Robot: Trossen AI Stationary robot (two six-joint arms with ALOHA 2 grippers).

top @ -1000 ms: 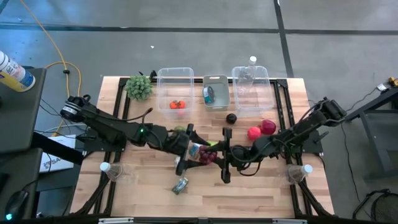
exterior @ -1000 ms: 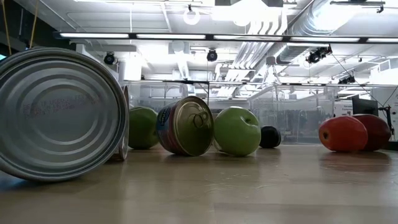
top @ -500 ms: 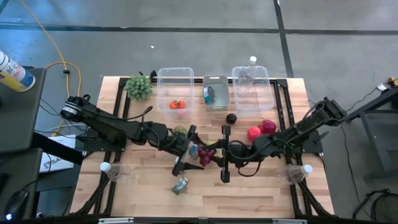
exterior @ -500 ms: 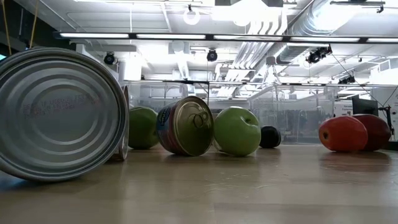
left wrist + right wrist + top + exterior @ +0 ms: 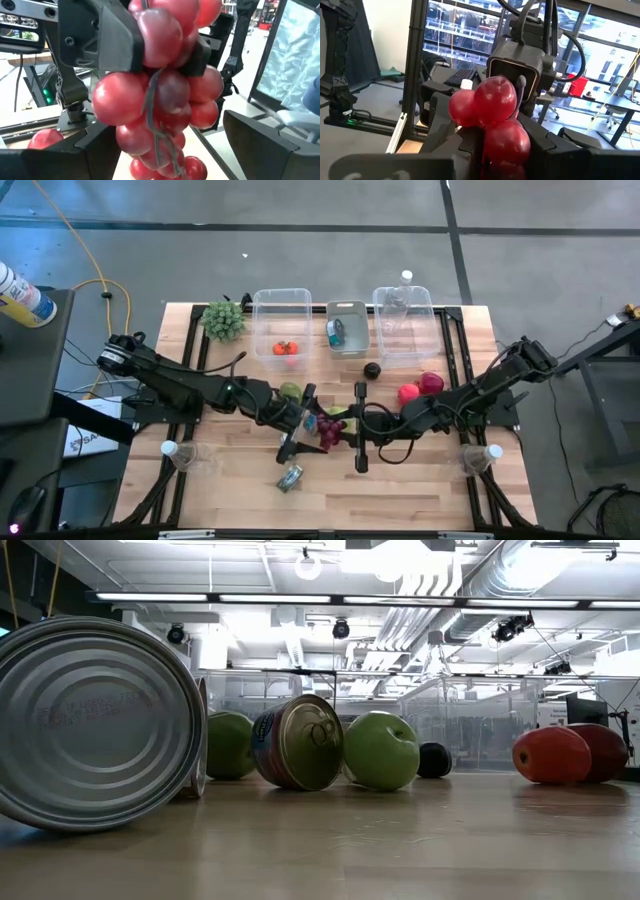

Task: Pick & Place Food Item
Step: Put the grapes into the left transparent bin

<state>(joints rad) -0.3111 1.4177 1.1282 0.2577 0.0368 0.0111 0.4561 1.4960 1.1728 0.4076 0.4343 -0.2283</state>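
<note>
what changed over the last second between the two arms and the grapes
The bunch of red grapes shifted slightly toward the left claw, while the right claw now grips it in the right wrist view. The left claw has its fingers spread either side of the bunch, closing on it, and has eased back a little. The cans, apples, bins and the rest of the table stayed put.

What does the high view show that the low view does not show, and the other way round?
Only the high view shows both arms meeting at the table's middle, the left pincer and the right pincer on either side of a bunch of red grapes, plus the clear bins along the far edge and a tomato in one.

Only the low view shows the ceiling lights and the room behind.

Both show the wooden table, a can lying on its side, a green apple and the red fruits.
</note>
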